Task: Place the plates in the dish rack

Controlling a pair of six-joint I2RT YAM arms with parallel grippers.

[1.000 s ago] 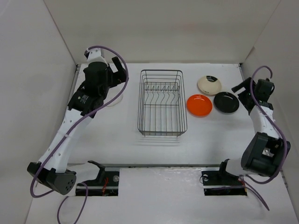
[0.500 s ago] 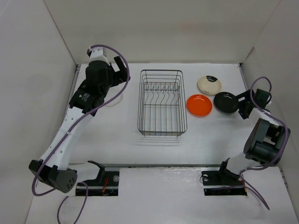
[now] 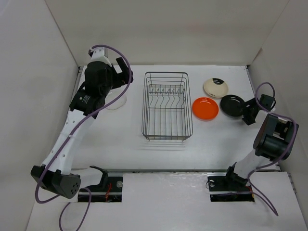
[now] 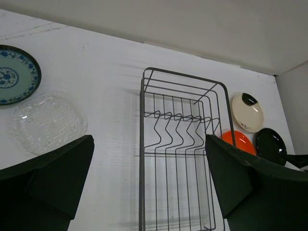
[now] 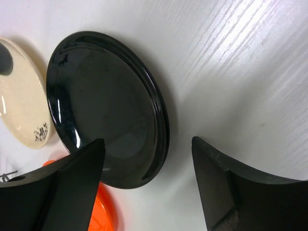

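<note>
Hovers a spread right pincer (image 5: 147,144) at the glossy black round plate (image 5: 101,101), left pincer (image 4: 148,139) released too, dark wire dish rack (image 3: 167,107) holding nothing.

A rectangular dish rack of thin dark wire (image 3: 144,106) (image 4: 142,144) stands upright mid-scene, its long sides running near to far and a row of upright prongs across its far half. All five plates lie flat outside it. Just right of it is a bright orange round plate (image 3: 205,108), and a glossy black round plate (image 3: 233,105) (image 5: 106,110) is beside that, further right. A cream round plate with a dark mark (image 3: 215,87) lies just beyond both. Left of the rack lies a pale, glassy round plate (image 4: 49,122), with a teal patterned round plate (image 4: 12,74) at its far-left edge.
</note>
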